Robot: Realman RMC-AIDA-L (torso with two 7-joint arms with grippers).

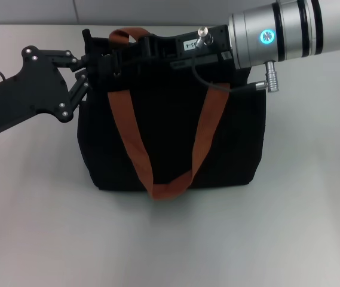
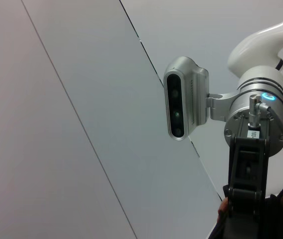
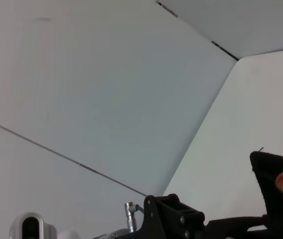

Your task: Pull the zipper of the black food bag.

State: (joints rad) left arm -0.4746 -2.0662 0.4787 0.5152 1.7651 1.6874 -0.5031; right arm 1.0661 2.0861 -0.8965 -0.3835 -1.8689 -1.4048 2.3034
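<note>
Standing on the white table (image 1: 26, 227), boxy black fabric food bag (image 1: 170, 149) with orange-brown straps (image 1: 128, 128), left gripper (image 1: 98, 66) and right gripper (image 1: 135, 52) meeting at its top edge, left fingers closed, right finger state cannot be told.

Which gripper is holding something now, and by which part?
It cannot be told: both the left gripper and the right gripper meet the black food bag's top edge, fingertips unclear.

Left gripper (image 1: 98, 66) and right gripper (image 1: 125, 51) close together, arms reaching inward.

A pale grey table (image 1: 32, 227) carries the load – its surface plain and matte. The black food bag (image 1: 229, 149) stands directly on it, upright, one orange-brown strap handle (image 1: 158, 179) hanging down its front.
</note>
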